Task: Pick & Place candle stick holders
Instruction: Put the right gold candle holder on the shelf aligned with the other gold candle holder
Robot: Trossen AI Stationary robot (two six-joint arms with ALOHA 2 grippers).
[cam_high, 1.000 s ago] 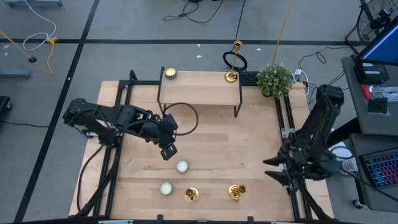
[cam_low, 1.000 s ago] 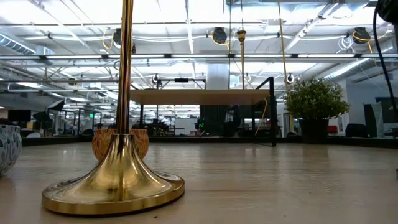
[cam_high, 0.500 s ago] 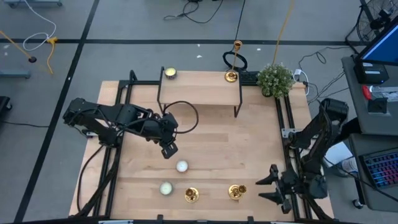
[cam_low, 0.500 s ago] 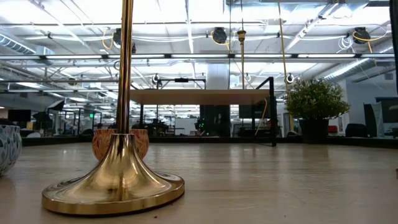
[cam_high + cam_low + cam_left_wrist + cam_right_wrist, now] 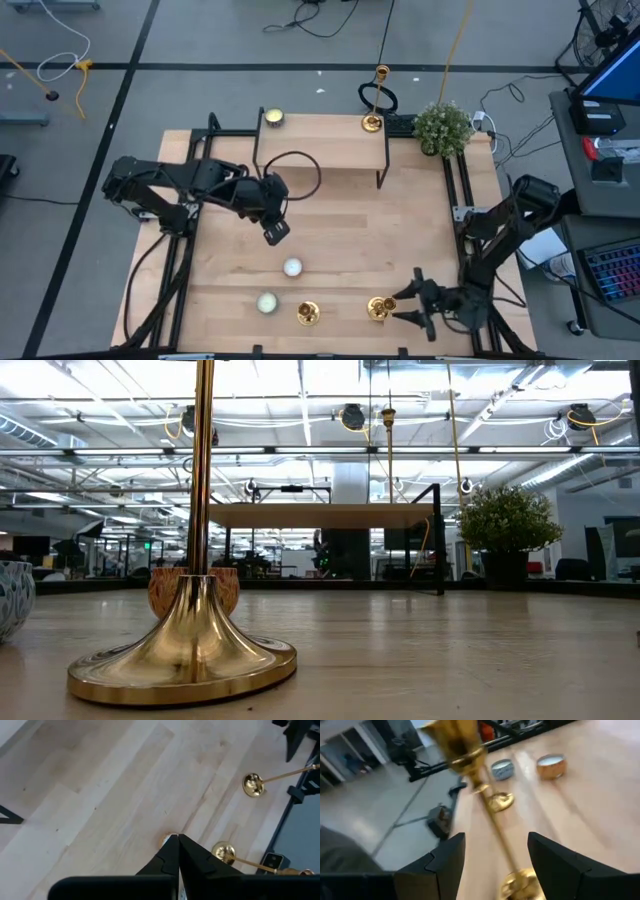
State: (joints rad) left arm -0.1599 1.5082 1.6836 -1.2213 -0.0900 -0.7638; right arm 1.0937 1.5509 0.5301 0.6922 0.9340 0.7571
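Table: I am looking at a pale wooden top carrying everything; a small raised shelf is standing along its far edge.

Candle stick holders: I am counting three. One is standing on the shelf's right end. Two are standing near the front edge, one right of centre and one just left of it. All are standing upright, so their long axes are running vertically.

Right gripper: I am holding it near the front edge with its fingers spread wide and nothing between them. It is sitting just right of the right-hand front holder and pointing left toward it. In the right wrist view the slim stem is rising in the gap between the two fingers, so I judge a straight advance leftward will bracket it.

Left gripper: I am keeping it closed and empty, hovering over the middle of the table, well apart from both front holders.

Nearer arm: I judge the right.

Disc candles: two are lying left of the front holders, away from the approach.
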